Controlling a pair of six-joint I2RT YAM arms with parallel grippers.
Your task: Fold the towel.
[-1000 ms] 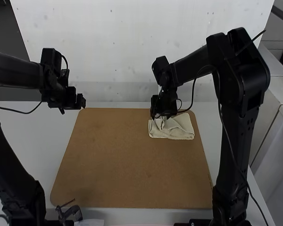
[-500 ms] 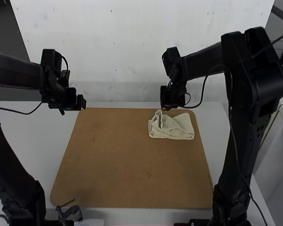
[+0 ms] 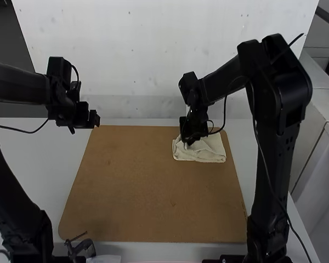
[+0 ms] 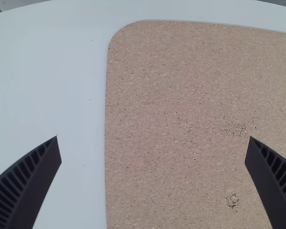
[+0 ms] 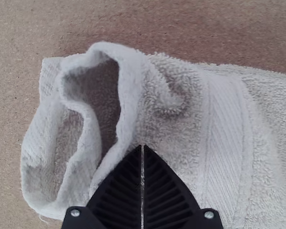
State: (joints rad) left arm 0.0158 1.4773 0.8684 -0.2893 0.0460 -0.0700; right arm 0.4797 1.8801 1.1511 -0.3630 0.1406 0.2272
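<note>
The cream towel (image 3: 208,150) lies folded and partly bunched near the board's far right corner. My right gripper (image 3: 188,140) is over the towel's left part and hides some of it. In the right wrist view the towel (image 5: 176,138) has a raised, looped fold at one end and a smooth woven band; the right gripper (image 5: 142,149) has its fingertips together against the cloth beside that loop. At the board's far left corner stands my left gripper (image 3: 95,118); in the left wrist view the left gripper (image 4: 152,143) has its fingers wide apart with nothing between them.
The brown board (image 3: 148,192) lies on a white table (image 3: 30,159), with a pale wall (image 3: 153,60) behind it. A small dark clamp-like item (image 3: 81,247) is at the near left edge, by the left arm's base.
The right gripper first rose off the towel, toward the back right, then came down onto its left part again, where the raised fold stood. The left arm has kept still.
</note>
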